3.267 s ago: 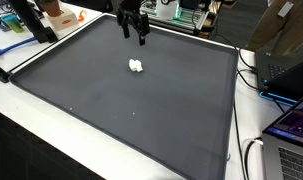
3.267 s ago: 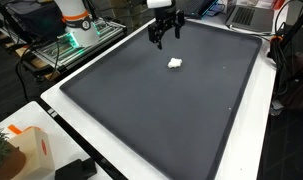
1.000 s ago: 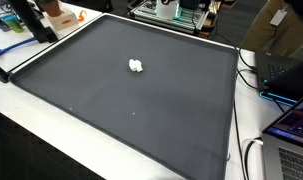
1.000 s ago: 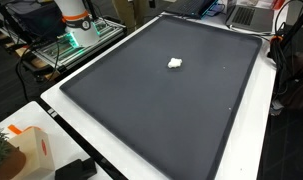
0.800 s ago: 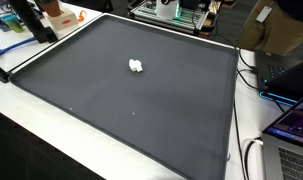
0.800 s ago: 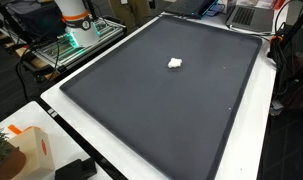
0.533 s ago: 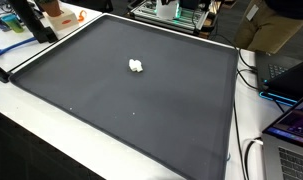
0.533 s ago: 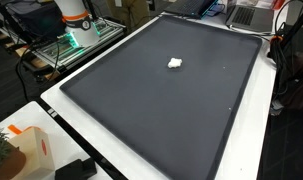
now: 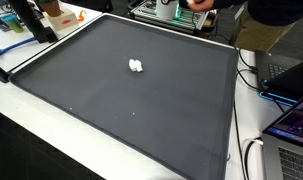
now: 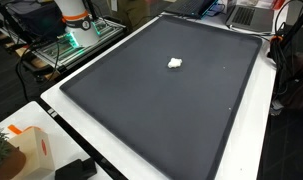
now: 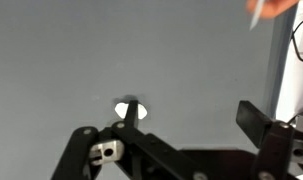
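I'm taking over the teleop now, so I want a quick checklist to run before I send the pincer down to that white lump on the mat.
1. White lump lying free on the dark mat: ok, it sits alone in both exterior views.
2. Pincer open: ok, fingers are wide apart with nothing between them.
3. Pincer centred over the lump: not ok, the wrist view shows the lump beside one finger, partly hidden.
4. People away from the mat: not ok, a person's hand is at its far edge.
5. Height above the mat: still high, though the pincer is outside both exterior views.
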Motion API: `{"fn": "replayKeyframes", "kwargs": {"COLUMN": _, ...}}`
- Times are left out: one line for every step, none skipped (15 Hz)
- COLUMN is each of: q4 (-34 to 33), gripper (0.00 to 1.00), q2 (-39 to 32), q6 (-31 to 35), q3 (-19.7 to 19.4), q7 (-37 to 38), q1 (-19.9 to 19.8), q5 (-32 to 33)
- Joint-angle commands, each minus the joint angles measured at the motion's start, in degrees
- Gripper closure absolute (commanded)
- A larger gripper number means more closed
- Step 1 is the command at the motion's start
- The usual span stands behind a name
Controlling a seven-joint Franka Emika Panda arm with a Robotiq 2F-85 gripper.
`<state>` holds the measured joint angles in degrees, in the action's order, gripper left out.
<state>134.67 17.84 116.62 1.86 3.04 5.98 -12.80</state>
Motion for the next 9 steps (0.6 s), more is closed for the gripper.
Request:
{"fn": "replayKeyframes", "kwargs": {"q4": -5.4, "gripper": 0.0, "q2": -1.1, "q6": -7.4, "q3": 0.1, "q7": 1.4, "q1": -0.6, "q5": -2.0}}
{"fn": "replayKeyframes", "kwargs": {"q4": -7.1, "gripper": 0.0, "q2": -1.9, "q6": -9.0, "q3": 0.1, "q7": 2.2, "q1": -0.7, "q5": -2.3}}
{"fn": "replayKeyframes", "kwargs": {"q4": -8.6, "gripper": 0.0, "q2": -2.5, "q6": -10.4, "q3": 0.1, "q7": 2.7, "q1": -0.9, "q5": -2.5}}
{"fn": "replayKeyframes", "kwargs": {"q4": -10.0, "gripper": 0.0, "q2": -3.3, "q6": -11.6, "q3": 0.2, "q7": 3.5, "q1": -1.0, "q5": -2.8}}
{"fn": "replayKeyframes", "kwargs": {"q4": -11.2, "gripper": 0.0, "q2": -4.0, "q6": -12.8, "q3": 0.2, "q7": 4.1, "q1": -1.1, "q5": -3.0}}
{"fn": "replayKeyframes", "kwargs": {"q4": -12.2, "gripper": 0.07, "q2": -4.6, "q6": -13.5, "q3": 0.2, "q7": 4.6, "q1": -1.3, "q5": -3.3}}
{"fn": "replayKeyframes", "kwargs": {"q4": -13.1, "gripper": 0.26, "q2": -5.1, "q6": -14.3, "q3": 0.2, "q7": 5.1, "q1": -1.4, "q5": -3.6}}
{"fn": "replayKeyframes", "kwargs": {"q4": -13.8, "gripper": 0.35, "q2": -5.6, "q6": -14.8, "q3": 0.3, "q7": 5.4, "q1": -1.5, "q5": -3.8}}
{"fn": "replayKeyframes", "kwargs": {"q4": -14.4, "gripper": 0.42, "q2": -6.0, "q6": -15.4, "q3": 0.3, "q7": 5.7, "q1": -1.6, "q5": -3.8}}
